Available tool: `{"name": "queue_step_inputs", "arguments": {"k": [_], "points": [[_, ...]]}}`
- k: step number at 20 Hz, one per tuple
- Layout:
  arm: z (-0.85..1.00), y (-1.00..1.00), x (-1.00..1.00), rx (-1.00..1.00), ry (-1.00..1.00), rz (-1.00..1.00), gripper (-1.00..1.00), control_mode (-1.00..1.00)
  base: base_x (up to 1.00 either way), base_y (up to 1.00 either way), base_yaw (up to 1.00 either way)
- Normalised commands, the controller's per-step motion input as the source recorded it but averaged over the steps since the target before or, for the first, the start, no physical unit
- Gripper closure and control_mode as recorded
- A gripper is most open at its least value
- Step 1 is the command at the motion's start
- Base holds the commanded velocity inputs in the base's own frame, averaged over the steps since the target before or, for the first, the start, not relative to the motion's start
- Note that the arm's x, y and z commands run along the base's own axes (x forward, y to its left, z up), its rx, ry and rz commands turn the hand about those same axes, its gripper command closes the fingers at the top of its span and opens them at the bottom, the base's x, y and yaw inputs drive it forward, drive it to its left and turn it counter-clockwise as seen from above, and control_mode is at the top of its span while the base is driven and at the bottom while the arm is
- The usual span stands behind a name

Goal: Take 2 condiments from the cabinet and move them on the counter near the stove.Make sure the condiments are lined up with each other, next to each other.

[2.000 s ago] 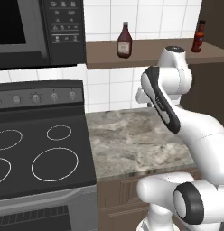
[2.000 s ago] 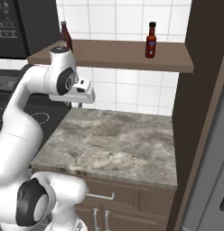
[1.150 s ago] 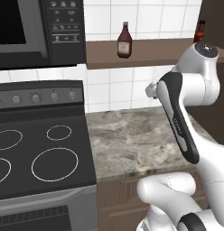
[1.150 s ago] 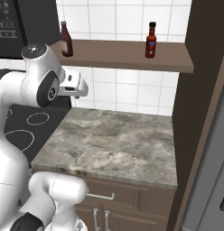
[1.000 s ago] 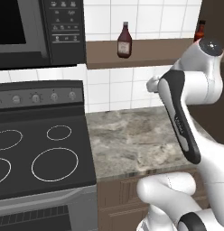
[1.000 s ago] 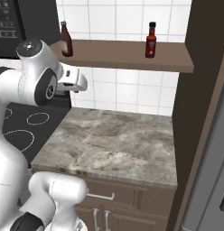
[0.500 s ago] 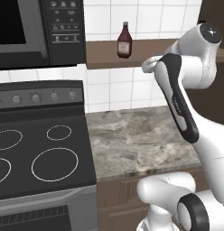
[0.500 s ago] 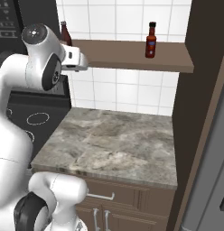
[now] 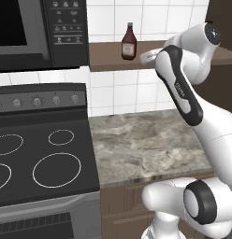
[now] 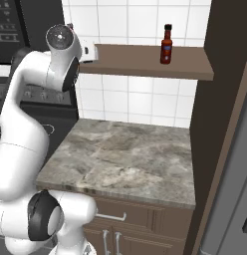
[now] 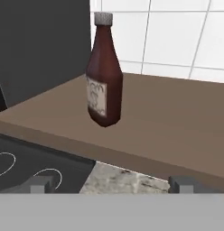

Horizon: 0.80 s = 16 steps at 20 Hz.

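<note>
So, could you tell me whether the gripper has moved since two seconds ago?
Yes. The gripper has risen from below the cabinet shelf to its front edge, toward the maroon bottle, which stands untouched.

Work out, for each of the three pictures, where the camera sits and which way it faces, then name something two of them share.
Left base view: behind the arm to its left, facing the stove, counter and maroon bottle; the arm rises at right.
Right base view: behind to its right, facing the shelf and red-orange bottle; the arm rises at left.
Hand view: on the hand, facing the maroon bottle; the open tool shows at the bottom.
Shared: left and hand views both show the maroon bottle.
</note>
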Motion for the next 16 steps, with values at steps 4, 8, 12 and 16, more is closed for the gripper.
{"name": "queue_step_inputs", "arguments": {"k": [4, 8, 12, 16], "points": [[0.43, 0.31, 0.53, 0.0, 0.0, 0.06, -1.0, -1.0, 0.0, 0.0, 0.0], [0.16, 0.33, 0.53, 0.0, 0.0, 0.01, -1.0, -1.0, 0.0, 0.0, 0.0], [0.01, 0.14, 0.48, 0.0, 0.0, 0.0, -1.0, -1.0, 0.0, 0.0, 0.0], [0.0, 0.0, 0.36, 0.0, 0.0, 0.0, -1.0, -1.0, 0.0, 0.0, 0.0]]}}
